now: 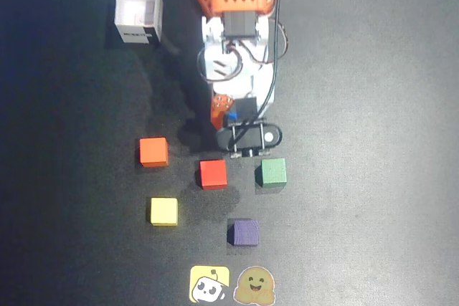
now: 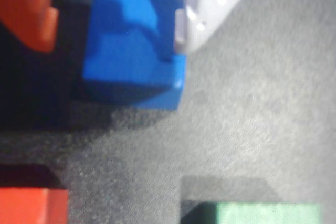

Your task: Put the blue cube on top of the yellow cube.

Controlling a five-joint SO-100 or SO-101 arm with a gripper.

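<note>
Pincer (image 2: 131, 35) was part open over the blue cube (image 2: 131, 51): in the wrist view the orange finger (image 2: 29, 9) sat on the cube's left and the white finger (image 2: 210, 3) was over its right edge. Whether the cube was clear of the dark surface (image 2: 252, 119) couldn't be told; shadow lay under it.

Overhead view, all relative to the red cube (image 1: 213, 174):
- blue cube (image 1: 231, 116) was just above-right of it, mostly hidden by the arm (image 1: 237, 48), only a sliver showing
- pincer (image 1: 228, 114) at that same spot
- green cube (image 1: 272, 173) to the right, near, same row
- orange cube (image 1: 153, 152) to the left, slightly higher
- yellow cube (image 1: 163, 211) below-left, well apart from the blue cube
- purple cube (image 1: 246, 233) below-right
- two stickers (image 1: 210, 284) at the bottom edge, below
- white box (image 1: 138, 12) far up-left, open top

Wrist view showed the red cube (image 2: 31, 205) at bottom left and the green cube (image 2: 268, 213) at bottom right, both apart from the blue one. No cubes were touching each other.
</note>
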